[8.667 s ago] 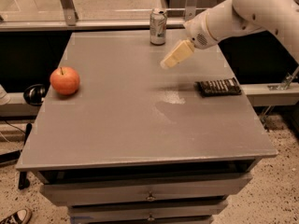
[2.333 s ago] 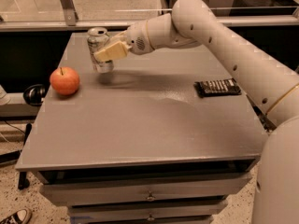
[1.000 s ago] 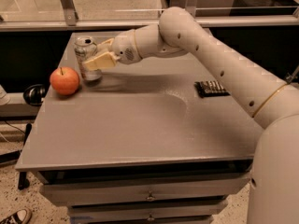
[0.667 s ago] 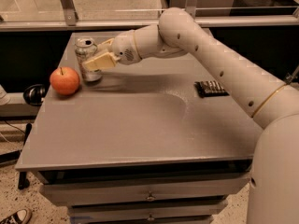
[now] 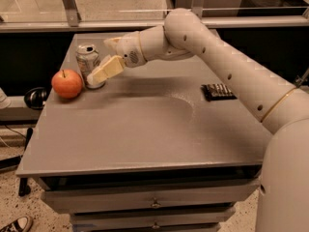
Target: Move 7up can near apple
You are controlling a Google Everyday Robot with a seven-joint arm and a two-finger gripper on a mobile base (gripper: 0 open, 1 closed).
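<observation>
The 7up can [image 5: 86, 61], silvery with green marks, stands upright on the grey table [image 5: 145, 129] at its far left. The orange-red apple [image 5: 67, 83] sits just to the can's left and a little nearer to me, about a finger's width from it. My gripper [image 5: 100, 61] is at the can's right side. Its near cream finger [image 5: 105, 70] overlaps the can's lower right, and the far finger [image 5: 112, 42] is behind and to the right. The fingers stand apart and the can rests on the table.
A black remote-like object [image 5: 218, 91] lies at the table's right side. My arm [image 5: 217, 52] stretches over the table's far right part. A glass partition and rail [image 5: 145, 21] run behind the table. Drawers are below the front edge.
The can has been carried from the table's far edge to beside the apple and set down. Over the last second the can has come down slightly onto the table and the gripper has barely moved.
</observation>
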